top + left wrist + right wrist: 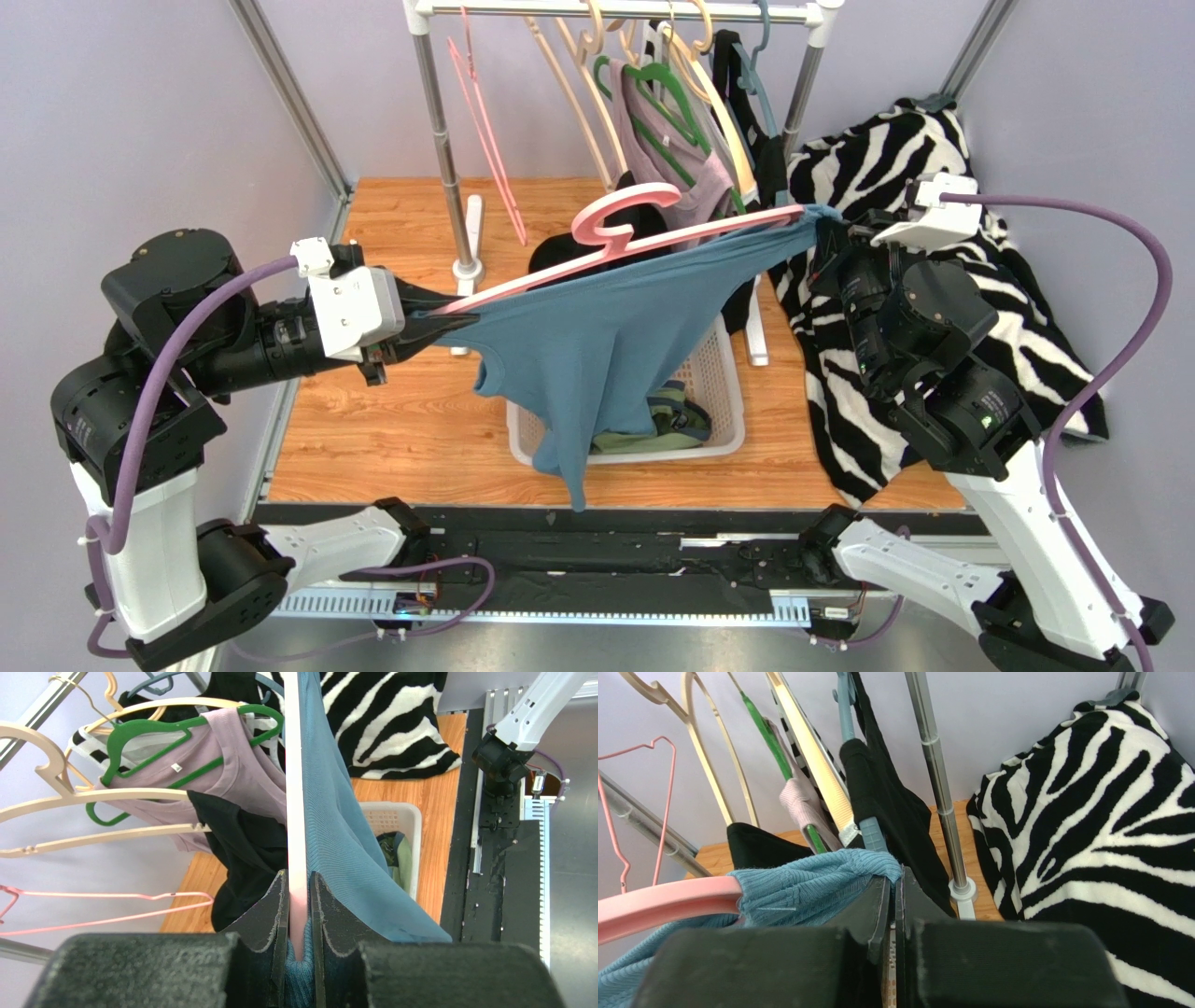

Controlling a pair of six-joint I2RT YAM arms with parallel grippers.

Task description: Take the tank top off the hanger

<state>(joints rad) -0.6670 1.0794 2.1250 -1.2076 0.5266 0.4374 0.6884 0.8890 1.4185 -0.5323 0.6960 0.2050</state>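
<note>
Top external: left gripper (435,319), right gripper (828,221) hold one tank top (603,350), one hanger (617,231).

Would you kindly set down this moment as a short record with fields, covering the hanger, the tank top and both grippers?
hanger: pink, held tilted in the air, off the rack
tank top: blue, draped on the hanger, body hanging toward the basket
left gripper: shut on the hanger's left end
right gripper: shut on the tank top's fabric at the hanger's right end
basket: white, on the wooden table, clothes inside
task state: tank top not yet off the hanger
</note>
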